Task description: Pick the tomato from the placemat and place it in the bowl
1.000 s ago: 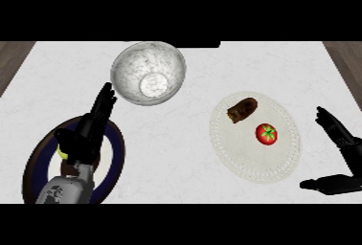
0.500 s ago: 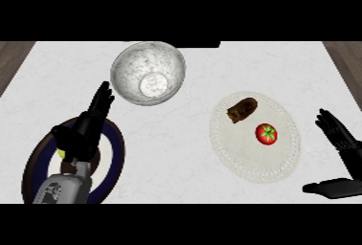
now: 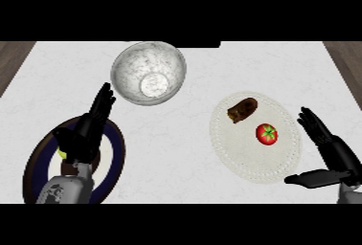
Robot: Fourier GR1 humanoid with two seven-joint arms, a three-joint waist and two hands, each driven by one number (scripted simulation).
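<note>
Since the tomato is the right-side job, the left hand (image 3: 88, 128) is seen resting at about eight o'clock in the view, its fingers straight and apart, nothing held, raised over a dark blue-rimmed plate (image 3: 33, 158) on which something small and yellow-brown is partly hidden by the forearm. At about eleven o'clock the bowl (image 3: 149, 72) is set, a pale marbled vessel lying bare inside, so that it is judged ready to receive the fruit. Well apart from it, at about three o'clock, the placemat (image 3: 256, 162) is laid, a white oval with a beaded edge. On its upper part a dark brown item (image 3: 243, 109) is placed, and just below and to the right of that, not touching it, the tomato (image 3: 266, 134) is found, red with its green stalk upward. Beside the mat's right edge, at about four o'clock, the right hand (image 3: 332, 155) is held with fingers extended and thumb spread wide, nothing grasped; this spread is judged to be preparation for closing round the tomato, which is not yet touched.
</note>
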